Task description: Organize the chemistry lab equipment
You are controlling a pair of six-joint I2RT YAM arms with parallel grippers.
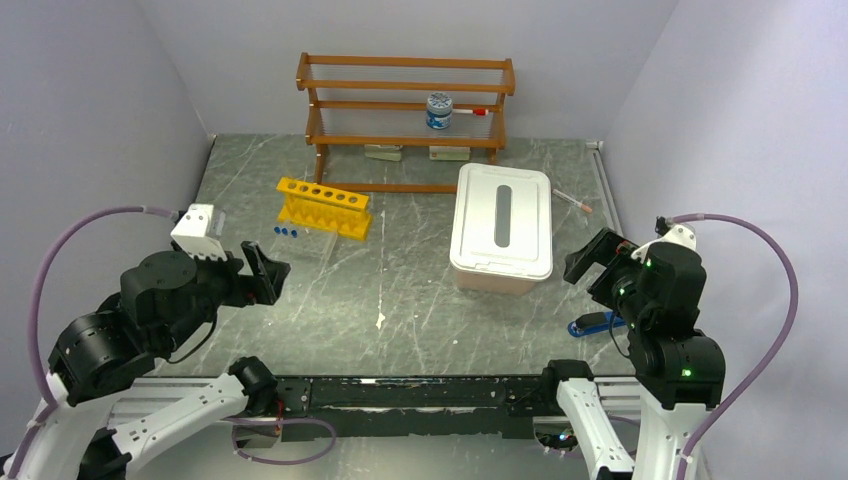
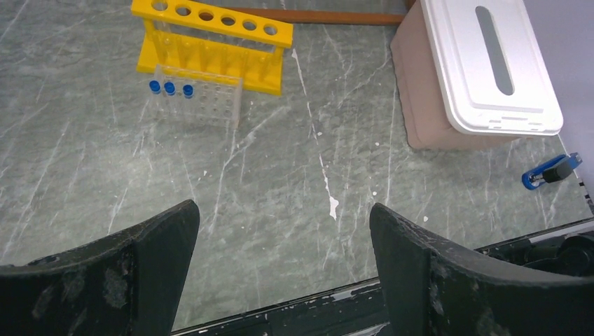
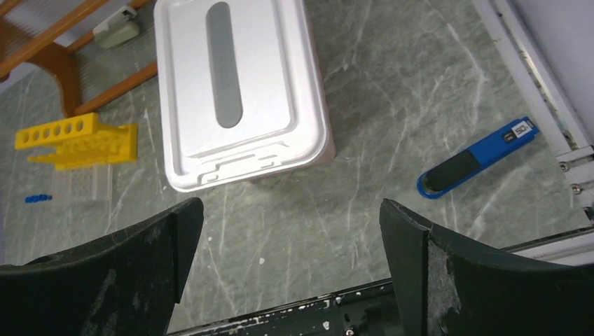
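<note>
The yellow rack (image 1: 323, 207) stood on the far left part of the table (image 1: 400, 290), with a row of six round holes on top. Right at its near side stood a small clear rack (image 2: 199, 103). Three blue-capped tubes (image 2: 169, 88) sat in that rack's left end.

A big white box (image 1: 502, 225) sat right of the middle with its lid shut, so I could not tell what was inside. At the far edge stood a wooden shelf (image 1: 405, 100) with a little jar (image 1: 439, 111) on it. A blue tool (image 3: 476, 159) lay on the near right side, close to the right arm.

The left gripper (image 1: 262, 272) hung over the near left side, its fingers spread wide, holding nothing. The right gripper (image 1: 590, 258) hung just right of the box, also spread wide and holding nothing. The box stood between the right gripper and the racks.
</note>
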